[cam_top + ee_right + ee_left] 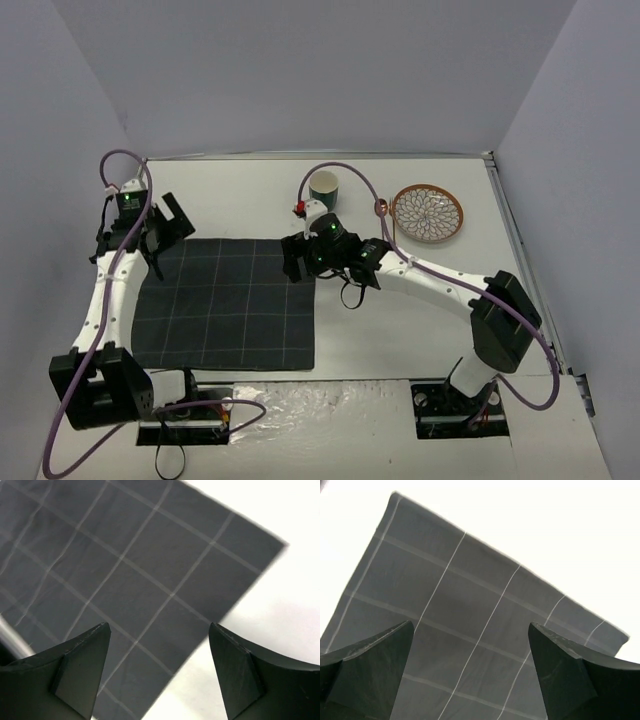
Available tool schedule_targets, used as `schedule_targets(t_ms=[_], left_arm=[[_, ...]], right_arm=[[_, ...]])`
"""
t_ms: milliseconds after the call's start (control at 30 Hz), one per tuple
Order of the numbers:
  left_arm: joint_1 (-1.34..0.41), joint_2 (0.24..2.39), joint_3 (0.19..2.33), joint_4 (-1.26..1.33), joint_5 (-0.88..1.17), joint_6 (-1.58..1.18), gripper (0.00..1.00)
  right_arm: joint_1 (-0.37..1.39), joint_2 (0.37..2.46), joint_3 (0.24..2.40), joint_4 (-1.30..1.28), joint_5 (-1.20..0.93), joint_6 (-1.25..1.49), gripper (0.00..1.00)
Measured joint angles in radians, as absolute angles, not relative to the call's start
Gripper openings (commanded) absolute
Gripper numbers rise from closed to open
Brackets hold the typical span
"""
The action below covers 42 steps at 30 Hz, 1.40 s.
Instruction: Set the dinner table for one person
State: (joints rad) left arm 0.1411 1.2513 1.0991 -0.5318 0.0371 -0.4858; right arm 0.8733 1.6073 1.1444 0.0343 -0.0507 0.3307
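Note:
The white dinner table (400, 320) carries a dark grid-lined placemat (225, 305) lying flat at centre left. My left gripper (165, 232) hovers over the mat's far left corner. In the left wrist view that gripper (470, 625) is open, with only the placemat (470, 595) below it. My right gripper (298, 262) hangs over the mat's far right corner. The right wrist view shows it (160, 625) open above the placemat's edge (125, 570) and bare table (270, 630), holding nothing.
A green-walled cup (323, 186) stands upright behind the right gripper. A round patterned plate (427, 213) lies at the back right. Grey walls close in the table on three sides, and a metal rail (515, 235) runs along the right edge.

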Motion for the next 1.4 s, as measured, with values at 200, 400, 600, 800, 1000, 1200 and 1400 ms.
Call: schedule_targets(t_ms=[200, 400, 600, 800, 1000, 1200, 1400], left_arm=[[0.146, 1.199, 0.898, -0.547, 0.048, -0.512, 0.93], [0.146, 1.225, 0.772, -0.510, 0.054, -0.600, 0.93], [0.146, 1.273, 0.758, -0.455, 0.035, -0.655, 0.93], [0.146, 1.330, 0.756, -0.434, 0.007, -0.679, 0.93], [0.151, 1.381, 0.756, -0.418, -0.009, -0.692, 0.93], [0.157, 1.434, 0.760, -0.405, -0.030, -0.702, 0.93], [0.174, 1.436, 0.760, -0.402, -0.032, -0.721, 0.93]], right_arm=[[0.936, 1.615, 1.090, 0.050, -0.209, 0.339, 0.42], [1.000, 1.659, 0.992, 0.116, -0.329, 0.345, 0.30], [1.002, 1.735, 0.891, 0.177, -0.380, 0.355, 0.29], [0.999, 1.735, 0.846, 0.250, -0.398, 0.370, 0.29], [1.001, 1.695, 0.789, 0.282, -0.392, 0.391, 0.32], [1.002, 1.690, 0.786, 0.283, -0.388, 0.398, 0.36], [1.004, 1.685, 0.786, 0.282, -0.382, 0.401, 0.41]])
